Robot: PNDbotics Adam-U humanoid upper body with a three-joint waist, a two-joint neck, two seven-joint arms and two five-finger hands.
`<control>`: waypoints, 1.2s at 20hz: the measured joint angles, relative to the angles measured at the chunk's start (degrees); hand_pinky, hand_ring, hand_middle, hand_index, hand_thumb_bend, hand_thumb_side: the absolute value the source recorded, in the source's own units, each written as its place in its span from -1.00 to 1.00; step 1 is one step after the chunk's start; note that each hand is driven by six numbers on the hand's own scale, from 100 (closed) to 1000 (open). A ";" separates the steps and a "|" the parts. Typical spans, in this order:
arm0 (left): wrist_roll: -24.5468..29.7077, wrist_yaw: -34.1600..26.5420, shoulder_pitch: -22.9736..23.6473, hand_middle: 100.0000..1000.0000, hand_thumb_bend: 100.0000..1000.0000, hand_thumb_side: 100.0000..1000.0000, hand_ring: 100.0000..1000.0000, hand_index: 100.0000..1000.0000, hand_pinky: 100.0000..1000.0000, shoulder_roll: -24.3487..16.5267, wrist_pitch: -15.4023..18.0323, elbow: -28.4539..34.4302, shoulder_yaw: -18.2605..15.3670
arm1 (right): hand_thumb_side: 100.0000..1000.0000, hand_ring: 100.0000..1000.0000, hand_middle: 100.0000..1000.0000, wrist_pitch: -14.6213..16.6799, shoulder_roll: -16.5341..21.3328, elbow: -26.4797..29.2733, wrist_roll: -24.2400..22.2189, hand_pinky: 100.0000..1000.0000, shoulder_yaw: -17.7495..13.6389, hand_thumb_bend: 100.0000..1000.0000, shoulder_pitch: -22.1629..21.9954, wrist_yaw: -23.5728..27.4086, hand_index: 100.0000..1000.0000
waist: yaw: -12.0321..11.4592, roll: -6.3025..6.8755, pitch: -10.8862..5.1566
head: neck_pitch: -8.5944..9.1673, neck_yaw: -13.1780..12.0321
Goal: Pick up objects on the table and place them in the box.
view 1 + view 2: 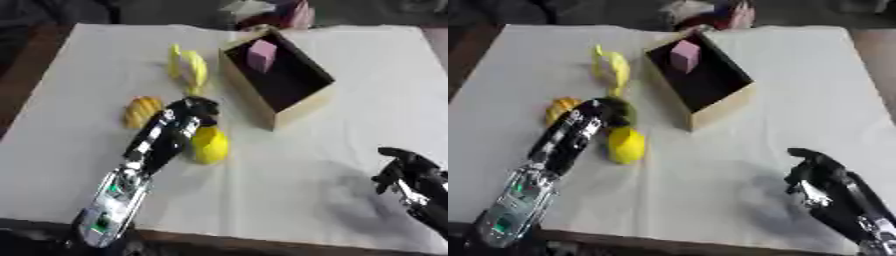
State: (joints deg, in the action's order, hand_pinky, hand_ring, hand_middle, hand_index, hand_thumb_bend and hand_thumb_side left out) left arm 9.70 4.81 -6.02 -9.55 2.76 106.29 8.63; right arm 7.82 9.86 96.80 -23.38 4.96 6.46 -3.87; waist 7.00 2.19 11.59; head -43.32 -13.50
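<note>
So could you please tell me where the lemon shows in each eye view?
Left eye view: lemon just left of centre, beside the left hand.
Right eye view: lemon further left, below that hand.
Shared landmark: the box, up and right of it in both.

- Left hand (612,111): extended over the white table (737,165), above the lemon (626,145).
- Bananas (612,67): beside the box (702,75).
- Pink block (684,56): inside the box.
- Right hand (820,175): lower right, fingers curled, holding nothing.
</note>
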 measured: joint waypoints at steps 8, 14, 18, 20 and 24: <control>0.00 0.00 0.00 0.22 -1.00 0.54 0.24 0.46 0.43 0.00 0.00 0.00 0.00 | -0.29 -0.18 -0.15 0.02 0.00 0.00 0.03 0.32 -0.02 -1.00 0.00 0.00 0.64 | 0.00 0.00 0.00 | 0.00 0.00; 0.00 0.00 0.00 0.22 -1.00 0.52 0.24 0.46 0.43 0.00 0.00 0.00 0.00 | -0.29 -0.18 -0.15 0.02 0.00 0.00 0.03 0.32 -0.03 -1.00 0.00 0.00 0.64 | 0.00 -0.01 0.00 | 0.00 -0.01; -0.07 0.18 0.00 0.23 -1.00 0.44 0.24 0.47 0.43 -0.04 0.08 0.03 -0.07 | -0.29 -0.18 -0.15 0.02 0.00 0.00 0.03 0.32 -0.07 -1.00 0.00 0.00 0.64 | 0.00 -0.01 0.00 | 0.00 -0.02; -0.26 0.43 -0.02 0.23 -1.00 0.32 0.25 0.48 0.43 -0.59 0.27 0.52 -0.45 | -0.29 -0.18 -0.15 0.03 0.00 0.00 0.05 0.32 -0.18 -1.00 0.00 0.00 0.64 | 0.00 0.00 0.00 | 0.00 -0.02; -0.54 2.21 -0.17 0.25 -1.00 -0.07 0.26 0.53 0.43 -5.27 0.65 3.62 -2.13 | -0.30 -0.18 -0.15 0.09 0.02 0.00 0.14 0.32 -0.35 -1.00 -0.01 0.00 0.64 | 0.00 0.26 -0.06 | -0.01 0.01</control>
State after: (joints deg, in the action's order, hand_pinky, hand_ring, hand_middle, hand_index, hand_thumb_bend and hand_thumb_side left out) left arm 9.16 7.02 -6.19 -14.82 3.42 109.91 6.50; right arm 7.91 9.88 96.80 -23.24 4.61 6.45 -3.87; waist 7.00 2.45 11.53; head -43.33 -13.50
